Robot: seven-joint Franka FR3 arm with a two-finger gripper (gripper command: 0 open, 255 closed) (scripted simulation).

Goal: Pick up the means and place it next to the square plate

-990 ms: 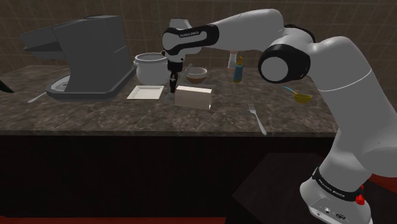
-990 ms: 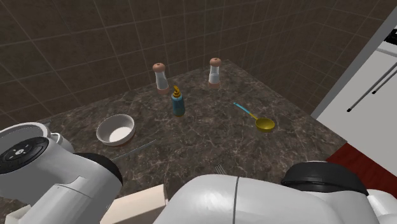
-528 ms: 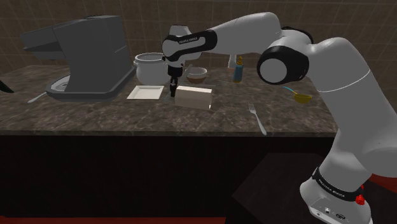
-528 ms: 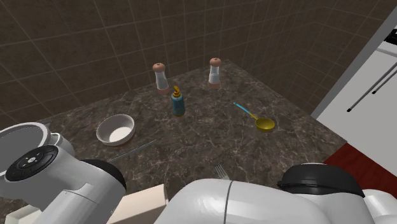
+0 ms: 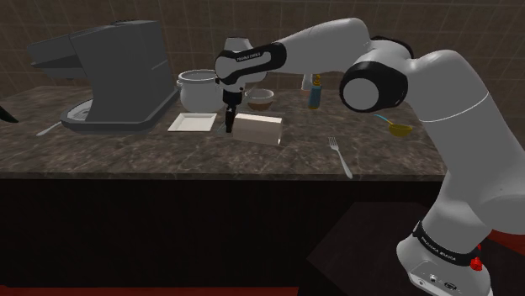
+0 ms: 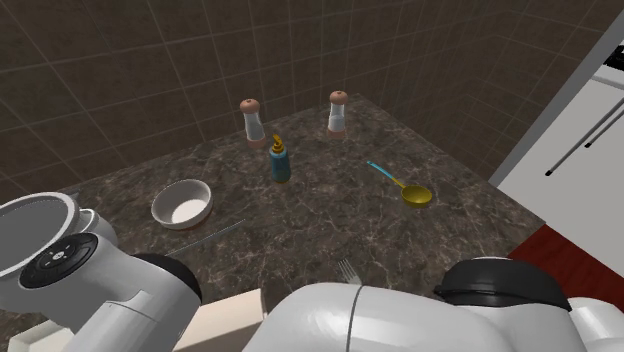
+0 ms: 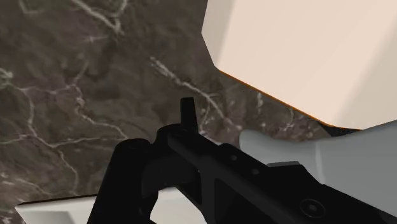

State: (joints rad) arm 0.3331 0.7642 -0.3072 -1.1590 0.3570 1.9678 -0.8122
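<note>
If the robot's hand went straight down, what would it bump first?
Most likely the dark marble counter, in the gap between the white square plate and the cream box. The hand is close to the box and might brush it.

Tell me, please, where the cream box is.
In the shoulder view, the cream box sits on the counter just right of the square plate.
</note>
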